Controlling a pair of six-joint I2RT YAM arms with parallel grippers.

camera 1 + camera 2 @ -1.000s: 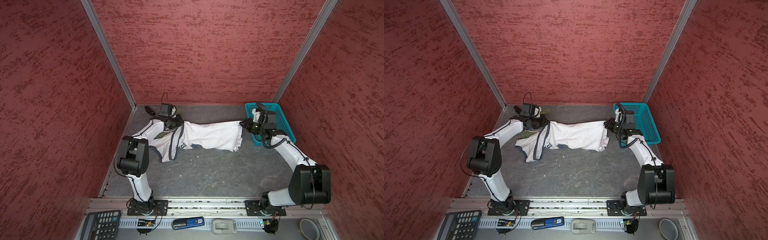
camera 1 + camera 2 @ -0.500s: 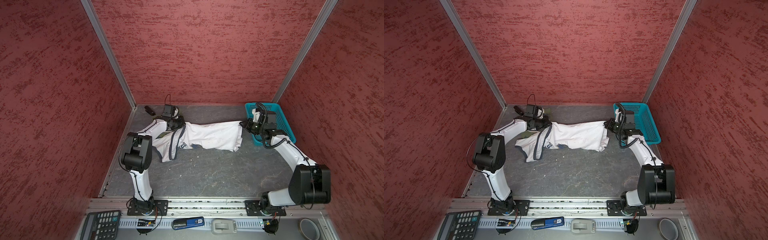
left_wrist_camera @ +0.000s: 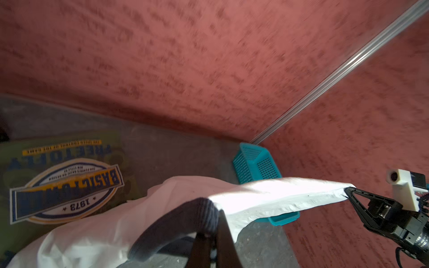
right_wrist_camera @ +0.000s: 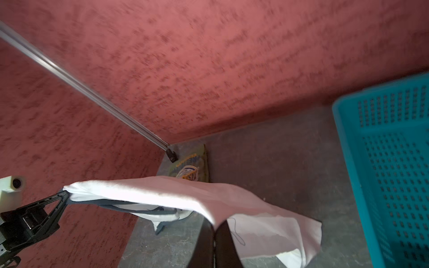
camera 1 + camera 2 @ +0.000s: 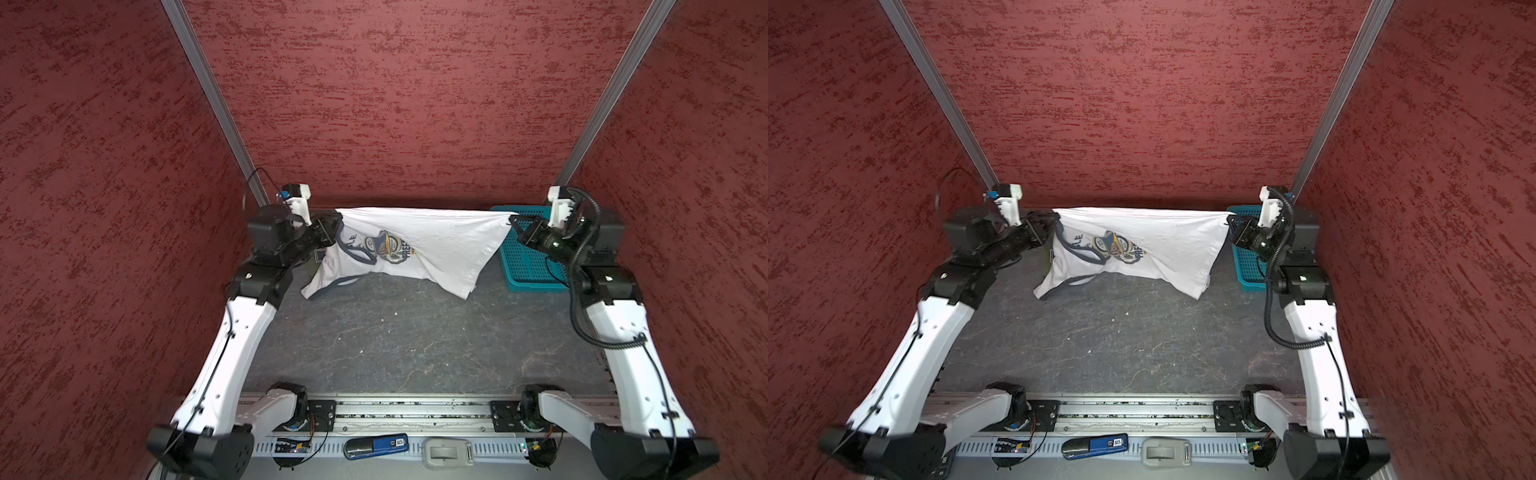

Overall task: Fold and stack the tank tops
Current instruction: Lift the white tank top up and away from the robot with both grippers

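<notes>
While your left tool (image 5: 336,221) and right tool (image 5: 513,223) clench the white tank top (image 5: 449,245) aloft, the olive tank top (image 3: 65,176) looks folded; the white awaits folding and stacking.

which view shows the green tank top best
Left wrist view: the olive green tank top lies flat, badge print large and readable. The right wrist view shows it small, far off, partly behind the white tank top. In a top view only a sliver shows.
</notes>
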